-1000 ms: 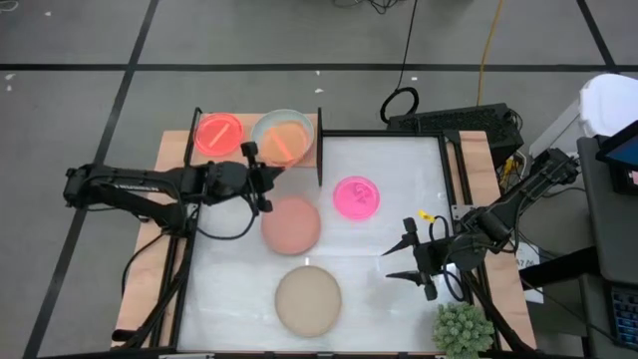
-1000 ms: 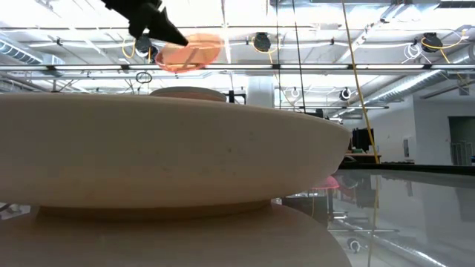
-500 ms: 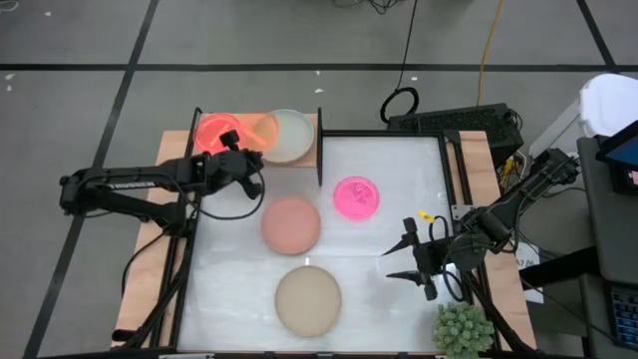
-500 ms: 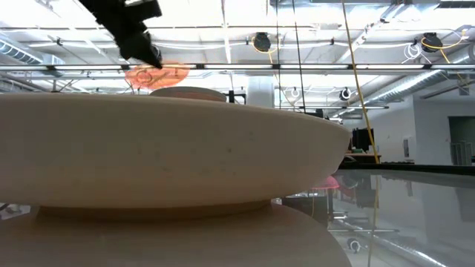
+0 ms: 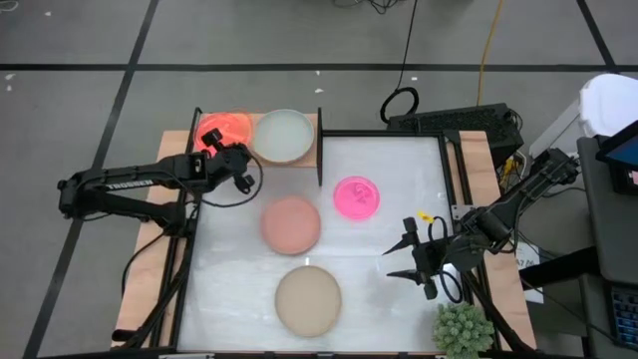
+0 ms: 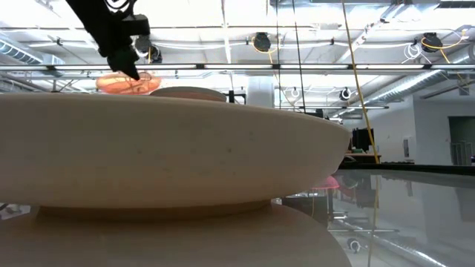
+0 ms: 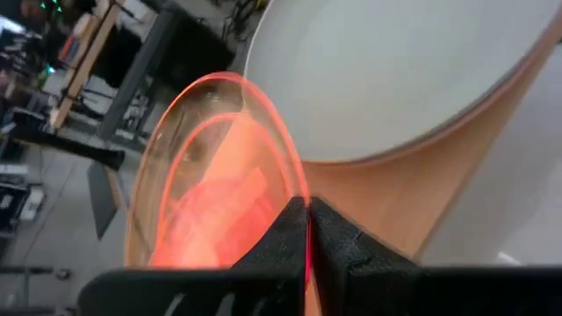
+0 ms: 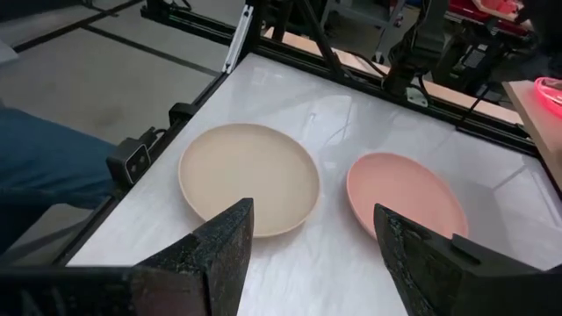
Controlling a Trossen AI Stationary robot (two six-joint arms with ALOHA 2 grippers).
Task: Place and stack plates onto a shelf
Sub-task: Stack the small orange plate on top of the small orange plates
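My left gripper (image 5: 223, 148) is over the left end of the light-wood shelf (image 5: 305, 156), shut on a translucent orange plate (image 7: 211, 175). That plate glows above a second neon orange plate (image 5: 225, 128) on the shelf; I cannot tell whether the two touch. A pale grey plate (image 5: 283, 135) lies flat on the shelf's right half. On the white table lie a neon pink plate (image 5: 356, 196), a dusty-pink plate (image 5: 291, 224) and a beige plate (image 5: 308, 299). My right gripper (image 5: 401, 261) hangs open above the table's right side. My left gripper pinches the orange plate's rim (image 7: 297, 195) between its two fingers, on the edge nearest the arm. The fingers come from the table's left and near side, slanting down. The plate reaches out past the fingertips over the shelf, slightly tilted.
A black upright post (image 5: 319, 145) stands at the shelf's right end. A spiky green plant (image 5: 462, 329) sits at the near right corner. The black frame rail (image 5: 454, 170) runs along the table's right side. Bare table lies between the pink plate and my right gripper.
My left gripper has carried the orange plate from above the grey plate toward the table's left edge, along the shelf, to above the other orange plate. It has sunk a little and its wrist has turned. It has stayed shut on the plate.
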